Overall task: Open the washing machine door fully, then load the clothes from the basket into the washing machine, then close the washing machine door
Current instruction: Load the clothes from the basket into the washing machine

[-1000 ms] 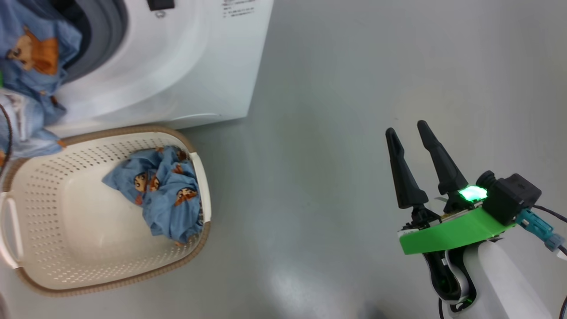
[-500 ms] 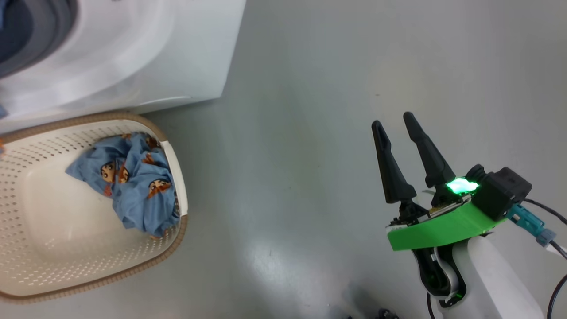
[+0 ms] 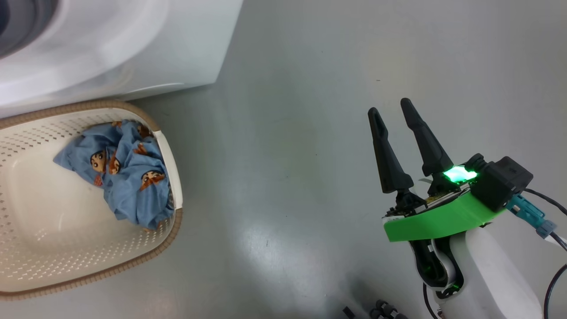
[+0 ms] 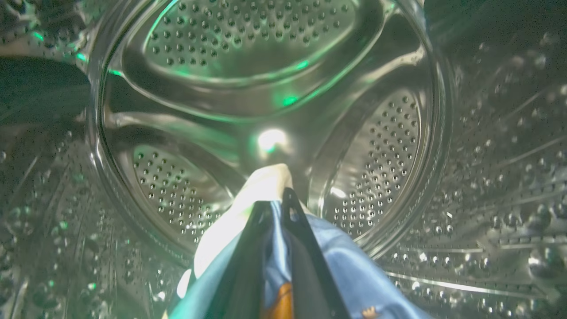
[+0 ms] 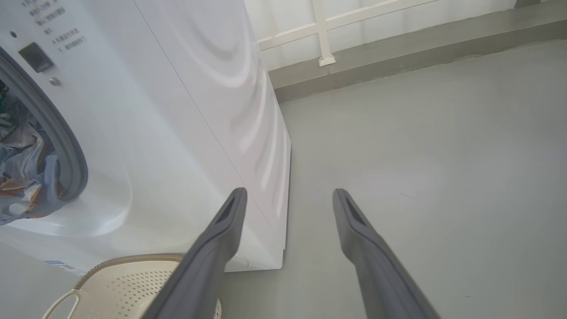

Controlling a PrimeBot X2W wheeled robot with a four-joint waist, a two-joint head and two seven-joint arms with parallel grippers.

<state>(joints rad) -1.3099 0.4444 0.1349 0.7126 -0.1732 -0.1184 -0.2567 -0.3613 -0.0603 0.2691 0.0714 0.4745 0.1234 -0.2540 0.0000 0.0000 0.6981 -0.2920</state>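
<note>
The left gripper point(image 4: 278, 201) is deep inside the washing machine's steel drum point(image 4: 266, 48). Its two fingers are pinched together on a light blue garment point(image 4: 350, 266), and a cream patch point(image 4: 261, 186) pokes out past the tips. The fabric drapes down either side of the fingers. The drum's perforated back wall is straight ahead with the garment and fingers in front of its lower middle, and green light glints off the metal.

The right gripper point(image 3: 389, 107) hangs over the bare grey floor point(image 3: 288, 133), well clear of the machine, its fingers spread wide around nothing. A teal plug point(image 3: 527, 212) and a black cable trail off its wrist.

The white washing machine point(image 3: 133, 44) stands to that gripper's left. From the right wrist its side panel and front corner come between the fingers and the opening. There the grey seal point(image 5: 66, 146) shows, with bluish fabric point(image 5: 22, 146) bunched in the mouth. Behind the machine a white rail point(image 5: 321, 31) runs along the wall.

The basket point(image 3: 44, 248) sits on the floor just beside the machine's foot. One crumpled piece of the clothes point(image 3: 128, 177) lies inside, against the wall nearest the right gripper.
</note>
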